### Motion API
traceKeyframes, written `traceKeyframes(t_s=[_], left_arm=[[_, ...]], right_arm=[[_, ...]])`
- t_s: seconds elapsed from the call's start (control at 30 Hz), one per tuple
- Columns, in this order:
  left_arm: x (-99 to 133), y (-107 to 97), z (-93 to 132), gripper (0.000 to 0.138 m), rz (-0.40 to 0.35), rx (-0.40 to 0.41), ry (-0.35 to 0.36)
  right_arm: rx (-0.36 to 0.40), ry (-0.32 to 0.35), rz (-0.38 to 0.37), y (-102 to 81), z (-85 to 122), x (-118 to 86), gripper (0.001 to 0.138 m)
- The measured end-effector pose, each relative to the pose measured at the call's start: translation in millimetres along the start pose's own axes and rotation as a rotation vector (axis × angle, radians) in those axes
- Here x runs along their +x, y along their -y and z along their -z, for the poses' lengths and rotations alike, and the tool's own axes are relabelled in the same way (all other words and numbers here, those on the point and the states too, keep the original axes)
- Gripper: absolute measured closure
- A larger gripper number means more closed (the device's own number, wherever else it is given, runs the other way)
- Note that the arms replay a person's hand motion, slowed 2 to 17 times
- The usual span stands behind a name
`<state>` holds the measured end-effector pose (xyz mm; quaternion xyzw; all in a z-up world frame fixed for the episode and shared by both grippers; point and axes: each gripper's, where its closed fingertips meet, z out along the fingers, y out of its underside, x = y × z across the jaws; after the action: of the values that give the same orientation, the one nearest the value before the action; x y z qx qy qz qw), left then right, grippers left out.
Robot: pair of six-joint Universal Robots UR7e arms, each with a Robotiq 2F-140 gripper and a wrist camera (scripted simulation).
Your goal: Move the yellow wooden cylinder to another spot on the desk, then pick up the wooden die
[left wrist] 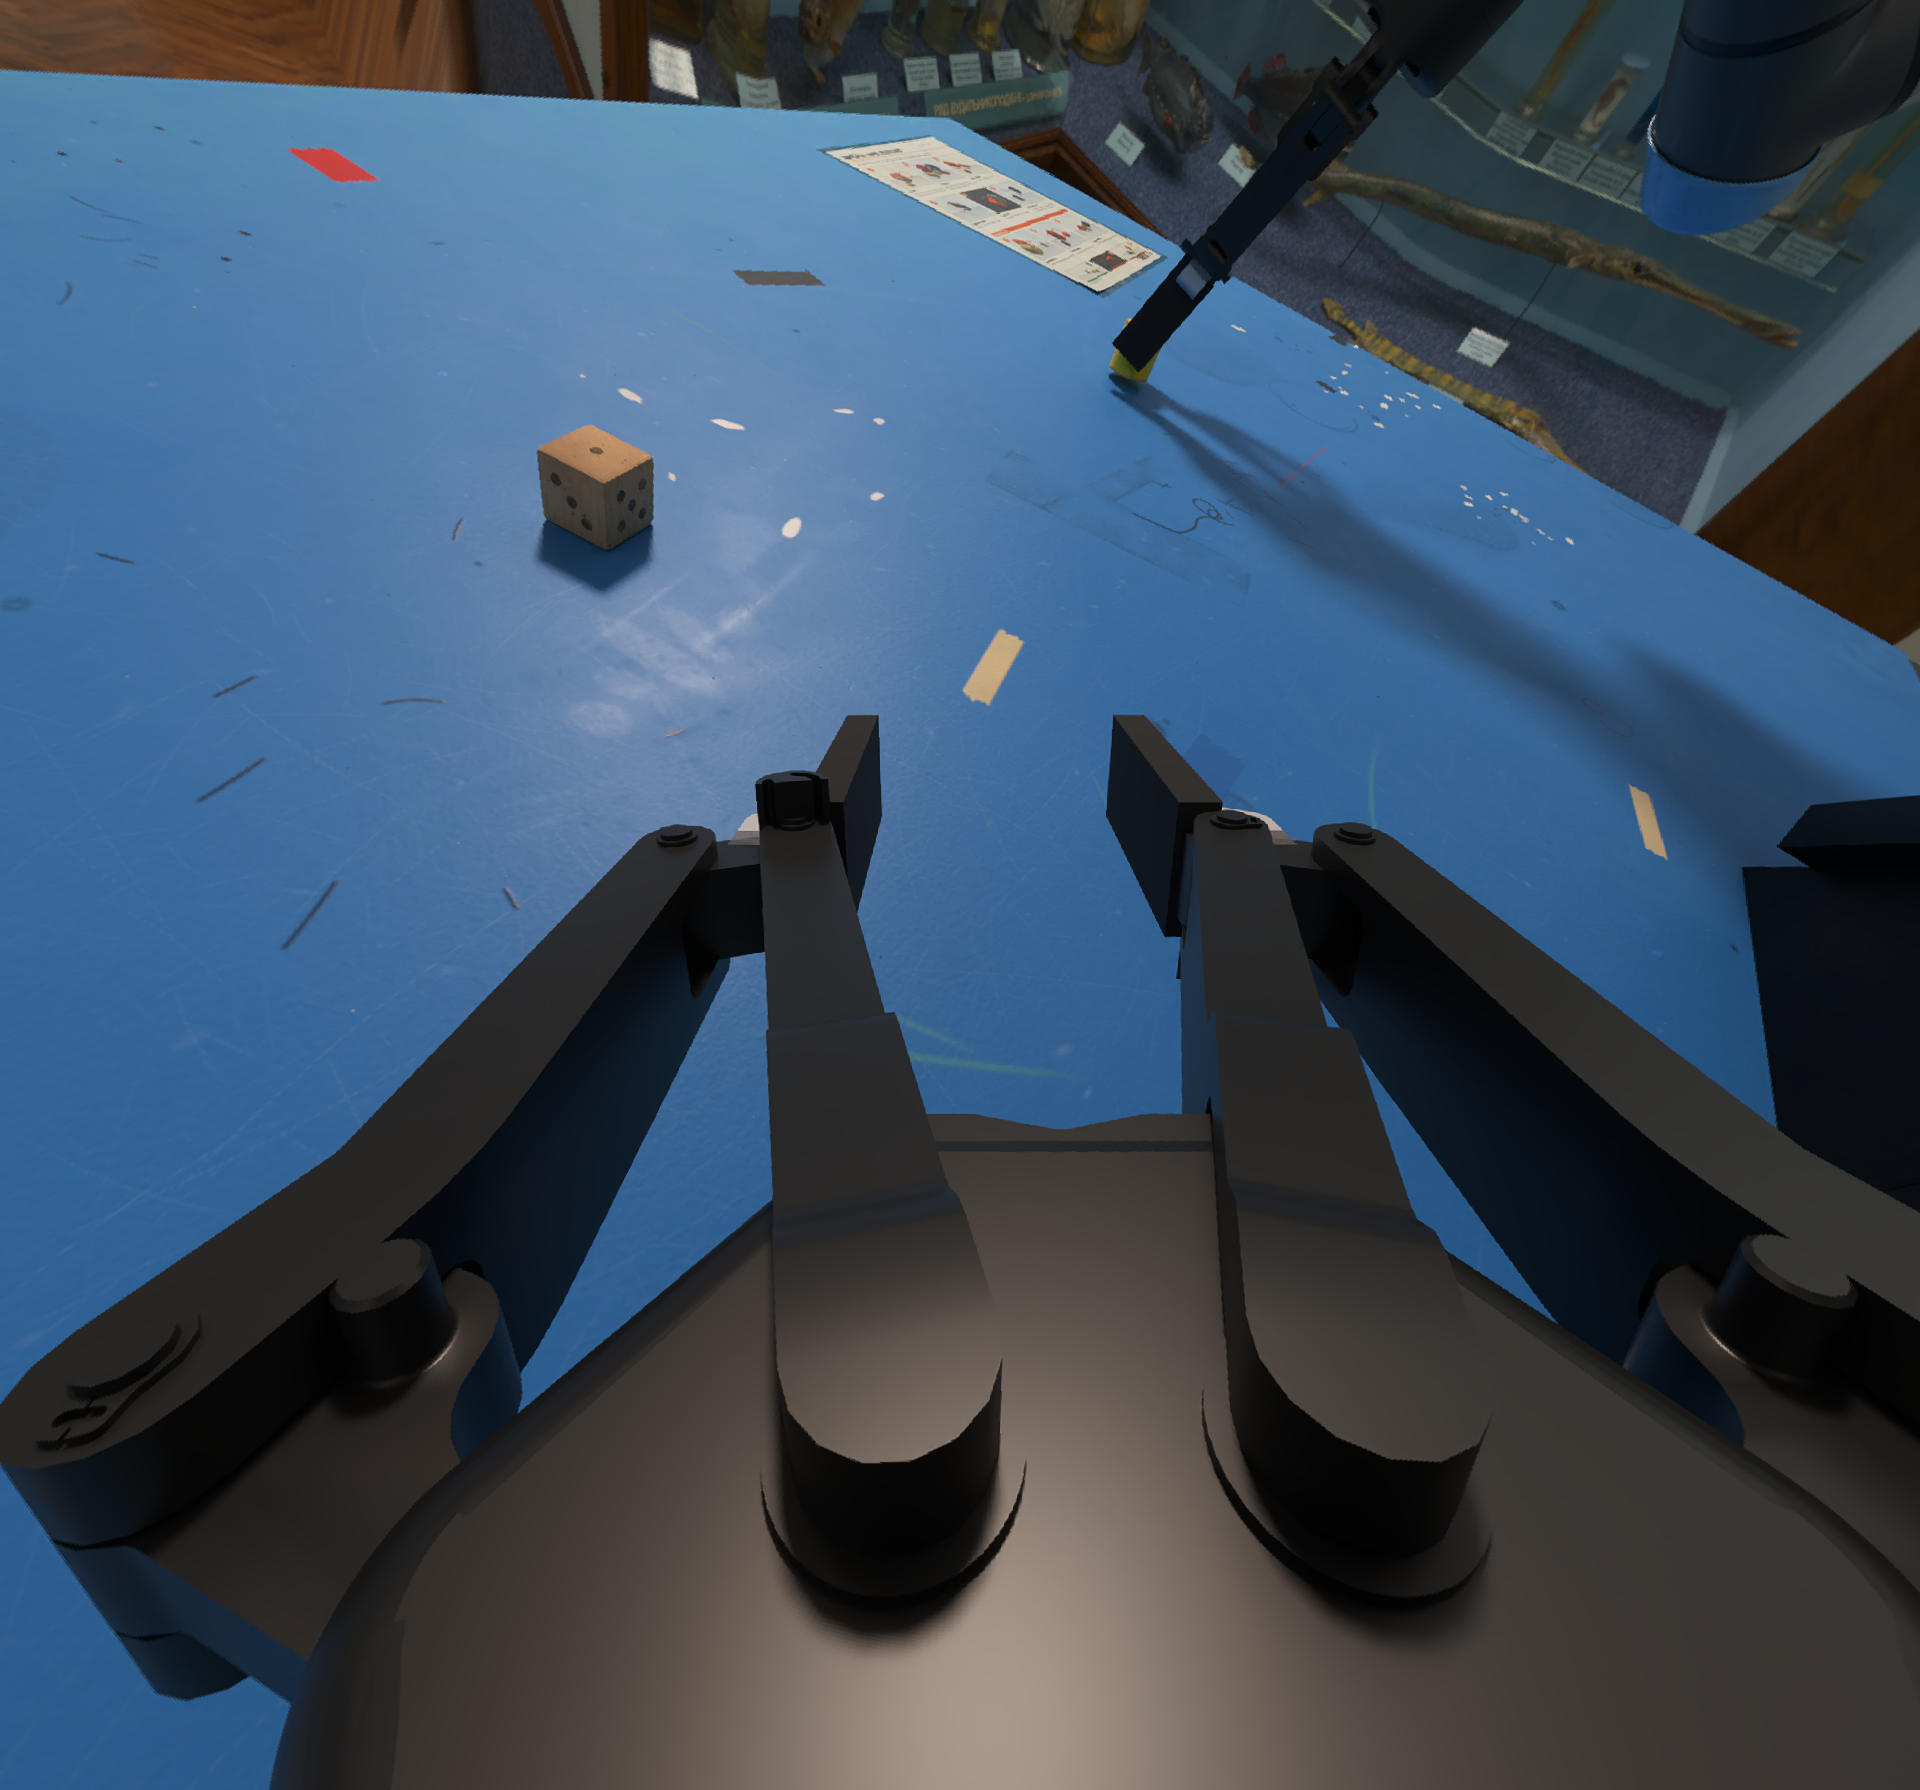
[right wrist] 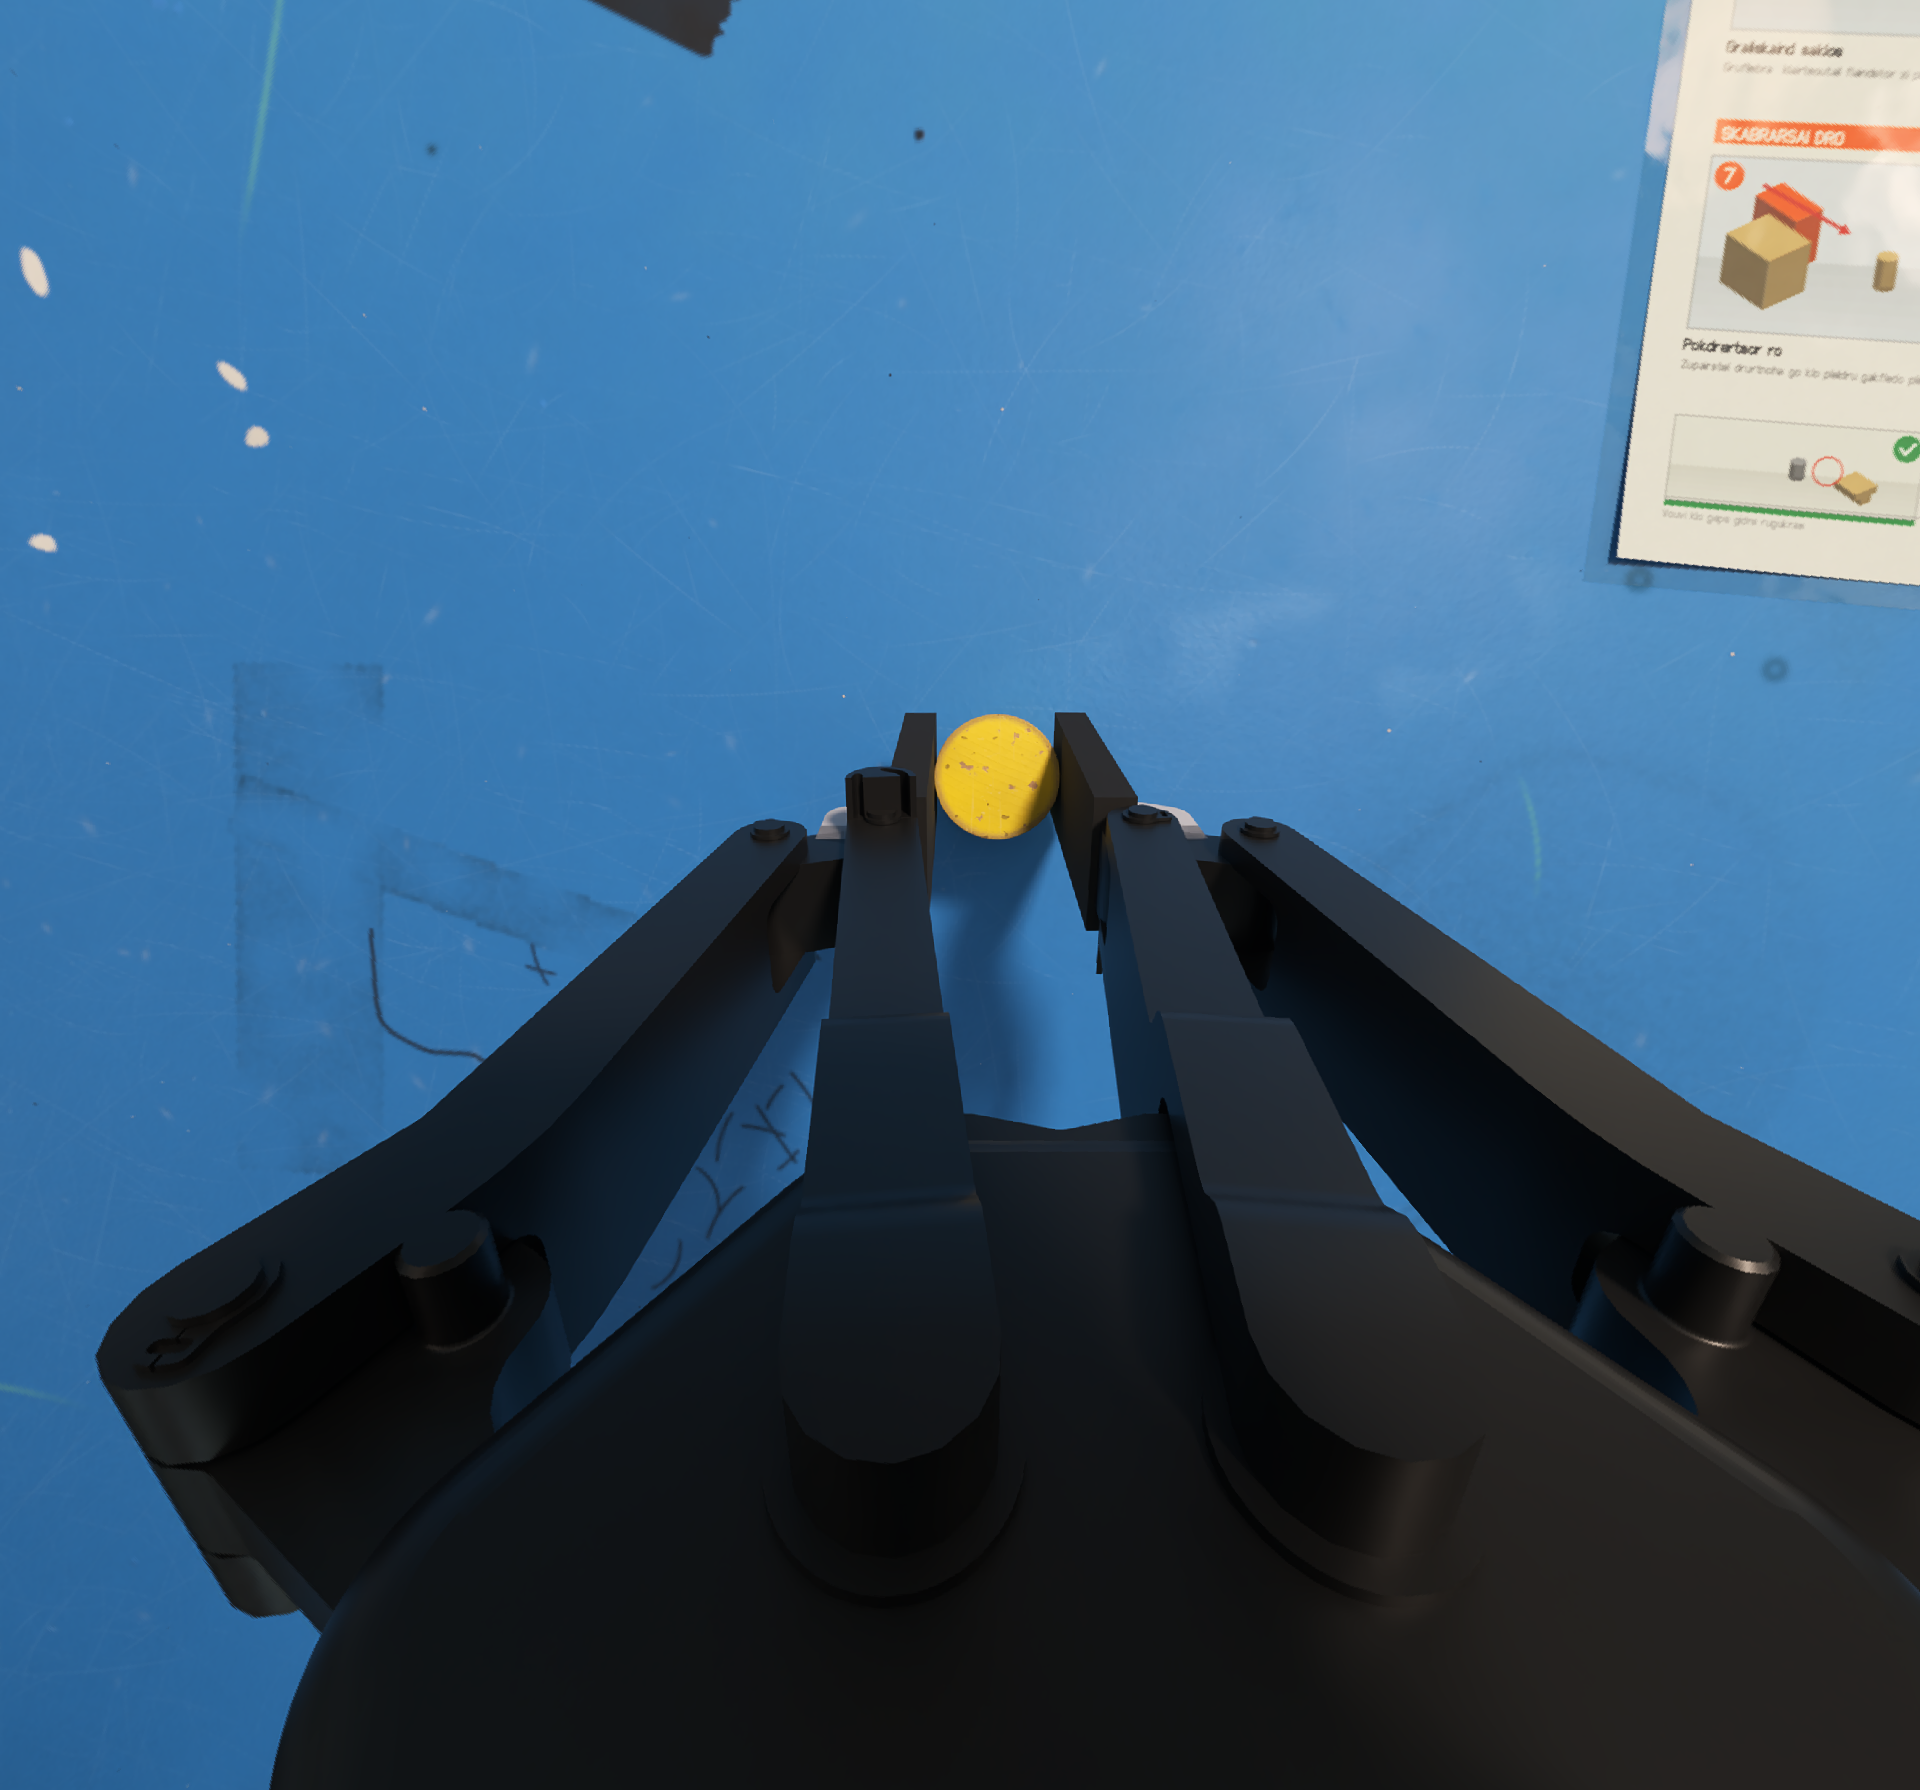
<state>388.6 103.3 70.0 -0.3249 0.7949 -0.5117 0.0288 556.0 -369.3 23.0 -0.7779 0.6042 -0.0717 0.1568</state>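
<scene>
The yellow wooden cylinder point(right wrist: 995, 776) stands upright between the pads of my right gripper point(right wrist: 995, 732), which is shut on it; I see its round top from above. In the left wrist view the right gripper point(left wrist: 1141, 353) points down at the far right of the desk, with a bit of the yellow cylinder point(left wrist: 1132, 367) showing at its tips, at or just above the desk. The wooden die point(left wrist: 595, 485) sits on the blue desk point(left wrist: 312, 452), far left of my left gripper point(left wrist: 995, 753), which is open and empty above the desk.
A printed instruction sheet point(left wrist: 992, 208) lies at the desk's far right corner, also in the right wrist view point(right wrist: 1797, 286). Tape strips, red point(left wrist: 330, 164), dark point(left wrist: 779, 277) and tan point(left wrist: 992, 666), lie flat. The desk's right edge runs close behind the right gripper.
</scene>
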Motion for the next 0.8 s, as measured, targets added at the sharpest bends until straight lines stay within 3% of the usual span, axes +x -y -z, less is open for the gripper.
traceKeyframes(t_s=[0.23, 0.43, 0.57, 0.63, 0.7, 0.8], left_arm=[[-1, 0, 0, 0.079, 0.007, 0.001, 0.000], [-2, -1, 1, 0.079, 0.010, -0.002, 0.000], [-3, -2, 1, 0.079, 0.011, -0.003, -0.002], [-3, -2, 1, 0.079, 0.011, -0.003, -0.003], [-3, -2, 1, 0.079, 0.012, -0.002, -0.004], [-3, -2, 1, 0.079, 0.012, 0.001, -0.005]], right_arm=[[-0.023, -0.039, 0.021, -0.2, -3, 4, 0.109], [-0.039, 0.004, 0.025, -1.7, -2, -4, 0.109], [-0.031, -0.033, 0.033, 0.0, 3, -1, 0.109], [-0.031, -0.061, 0.044, 0.9, 8, 1, 0.070], [-0.030, -0.086, 0.058, 1.9, 14, 2, 0.059], [-0.020, -0.125, 0.077, 5.2, 29, 2, 0.055]])
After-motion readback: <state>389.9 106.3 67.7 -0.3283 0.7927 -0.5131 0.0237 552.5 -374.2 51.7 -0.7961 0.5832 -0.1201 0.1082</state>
